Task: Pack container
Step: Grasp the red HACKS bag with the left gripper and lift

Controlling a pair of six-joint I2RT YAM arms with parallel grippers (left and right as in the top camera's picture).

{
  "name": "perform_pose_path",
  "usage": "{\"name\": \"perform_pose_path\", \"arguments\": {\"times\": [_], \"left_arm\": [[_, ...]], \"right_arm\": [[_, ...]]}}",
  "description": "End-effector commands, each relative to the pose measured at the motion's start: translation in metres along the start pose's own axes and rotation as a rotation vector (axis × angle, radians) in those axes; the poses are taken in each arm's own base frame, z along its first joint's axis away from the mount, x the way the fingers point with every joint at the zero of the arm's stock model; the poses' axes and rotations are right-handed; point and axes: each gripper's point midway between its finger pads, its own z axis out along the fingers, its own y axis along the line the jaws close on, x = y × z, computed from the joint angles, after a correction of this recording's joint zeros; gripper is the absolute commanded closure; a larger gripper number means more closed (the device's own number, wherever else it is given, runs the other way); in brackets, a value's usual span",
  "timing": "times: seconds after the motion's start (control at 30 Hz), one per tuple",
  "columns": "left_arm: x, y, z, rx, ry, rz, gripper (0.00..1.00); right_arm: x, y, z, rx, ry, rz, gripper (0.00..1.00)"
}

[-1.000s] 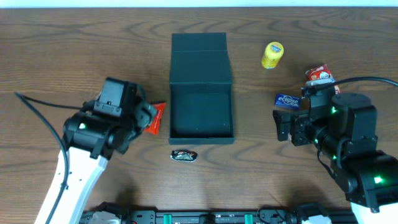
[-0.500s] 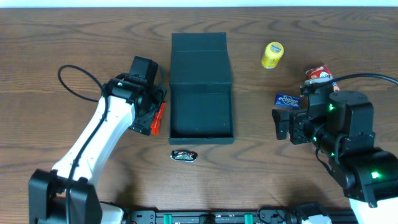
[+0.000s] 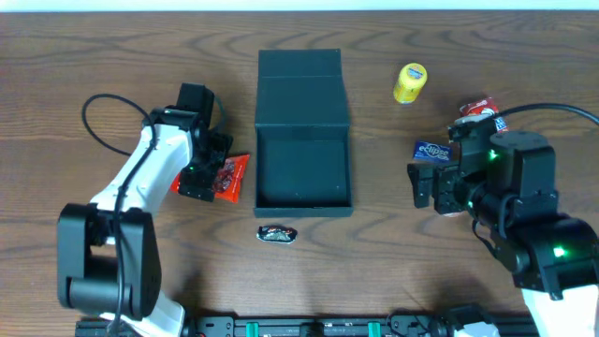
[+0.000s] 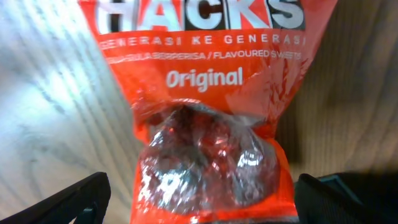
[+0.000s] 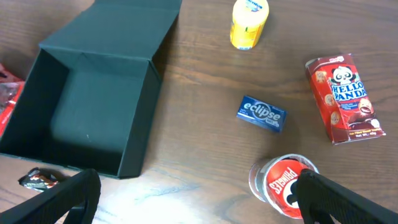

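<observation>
Left wrist view: left pincer [image 4: 208, 196] spread wide astride the red sweets bag [image 4: 205, 124]; right pincer [image 5: 199, 196] also released.

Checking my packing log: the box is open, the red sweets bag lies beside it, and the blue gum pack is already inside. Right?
No. The blue gum pack lies on the table outside the box, as the right wrist view shows. The box is open, with the red sweets bag beside it.
</observation>
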Motion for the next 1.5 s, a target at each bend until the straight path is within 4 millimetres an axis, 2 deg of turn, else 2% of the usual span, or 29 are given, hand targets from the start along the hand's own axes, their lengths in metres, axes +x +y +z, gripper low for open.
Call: {"name": "perform_pose_path", "arguments": {"times": [0.0, 0.17, 0.33, 0.47, 0.57, 0.67, 0.73, 0.87, 1.03, 1.1, 1.13, 1.17, 1.37, 1.47], "left_arm": [[-0.001, 0.002, 0.014, -0.038, 0.012, 0.021, 0.05], [-0.001, 0.005, 0.025, -0.070, 0.017, 0.017, 0.05], [-0.003, 0.003, 0.026, -0.059, 0.008, 0.024, 0.05], [-0.003, 0.003, 0.026, -0.059, 0.007, 0.025, 0.00], [-0.006, 0.003, 0.026, -0.062, -0.012, 0.026, 0.19], [-0.007, 0.003, 0.026, -0.063, -0.016, 0.026, 0.26], [-0.007, 0.003, 0.026, -0.063, -0.016, 0.026, 0.34], [-0.007, 0.003, 0.026, -0.064, -0.016, 0.033, 0.62], [-0.007, 0.005, 0.026, -0.070, -0.014, 0.041, 0.69], [-0.007, 0.007, 0.026, -0.079, -0.011, 0.051, 0.79], [-0.006, 0.011, 0.025, -0.094, -0.008, 0.054, 0.88], [-0.005, 0.013, 0.024, -0.105, -0.006, 0.074, 0.93], [-0.004, 0.018, 0.015, -0.118, 0.001, 0.171, 0.94], [-0.005, 0.017, 0.001, -0.115, -0.010, 0.227, 0.94]], "right_arm": [[0.002, -0.003, 0.004, 0.014, 0.015, 0.015, 0.01], [0.003, -0.003, 0.005, 0.015, 0.021, 0.016, 0.01], [0.003, -0.003, 0.005, 0.016, 0.021, 0.015, 0.01], [0.003, -0.003, 0.005, 0.016, 0.020, 0.016, 0.01], [0.003, -0.003, 0.005, 0.016, 0.021, 0.016, 0.01], [0.003, -0.003, 0.005, 0.016, 0.021, 0.016, 0.01], [0.003, -0.003, 0.005, 0.016, 0.020, 0.016, 0.01], [0.003, -0.003, 0.005, 0.016, 0.020, 0.016, 0.01], [0.003, -0.003, 0.005, 0.017, 0.020, 0.015, 0.01], [0.003, -0.003, 0.005, 0.017, 0.019, 0.015, 0.01], [0.002, -0.003, 0.005, 0.017, 0.018, 0.016, 0.01], [0.002, -0.003, 0.005, 0.017, 0.016, 0.016, 0.01], [0.001, -0.003, 0.005, 0.017, 0.012, 0.015, 0.01], [0.000, -0.003, 0.005, 0.016, 0.010, 0.015, 0.01]]}}
